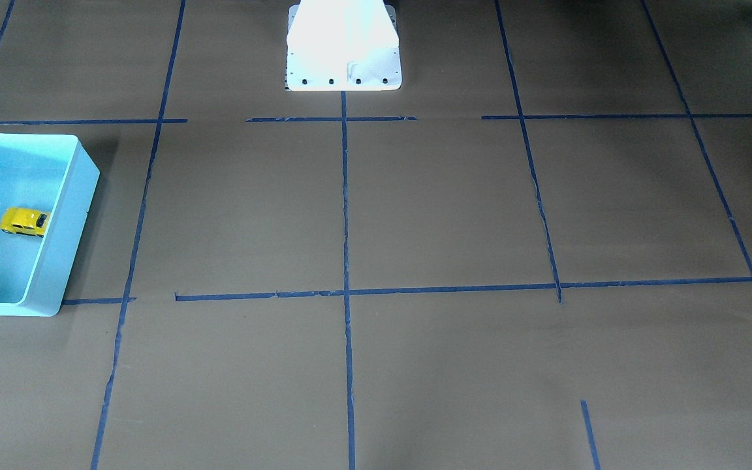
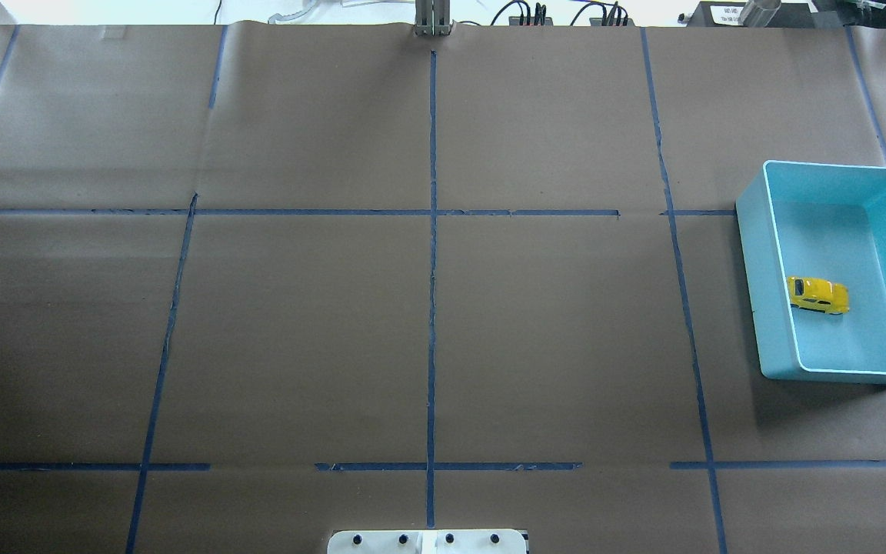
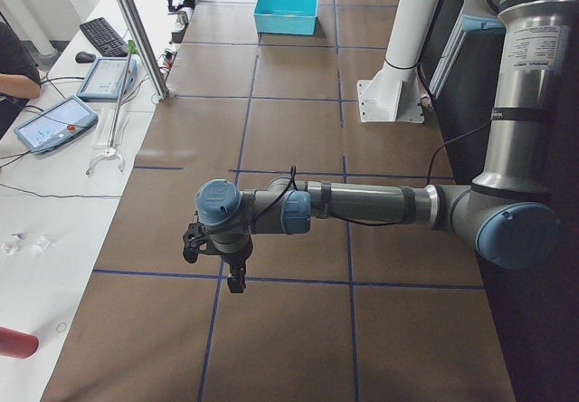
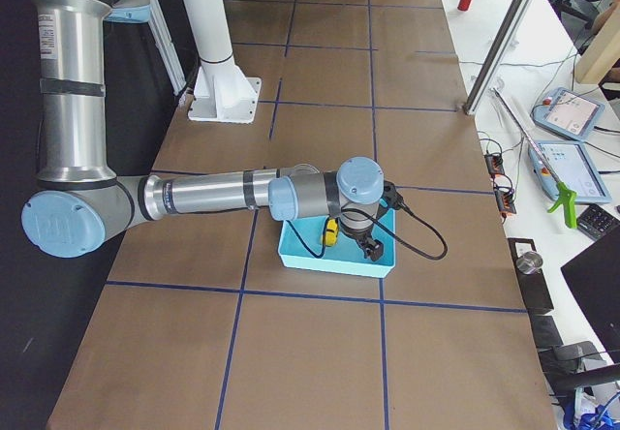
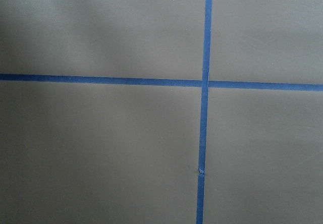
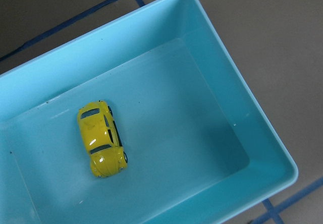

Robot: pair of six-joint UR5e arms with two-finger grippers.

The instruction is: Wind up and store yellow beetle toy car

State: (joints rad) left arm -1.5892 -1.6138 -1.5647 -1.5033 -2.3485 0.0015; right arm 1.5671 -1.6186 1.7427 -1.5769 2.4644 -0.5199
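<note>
Beetle car in the bin, both arms hanging over the table.

Whether the right gripper [image 4: 371, 248] is released or clenched cannot be told from the side view, the only one that shows it. It hangs above the light blue bin [image 2: 774, 308] and touches nothing visible. The left gripper [image 3: 233, 275] hovers over bare brown paper by a crossing of blue tape [image 5: 204, 82], and its opening cannot be told either. The yellow beetle toy car [image 6: 101, 146] sits on its wheels on the bin floor, glossy with dark windows, near the wall that faces the table's middle. The bin stands well in from the table [image 2: 297, 323] edge on the robot's right, well apart from the white pedestal [image 1: 343, 46].
</note>
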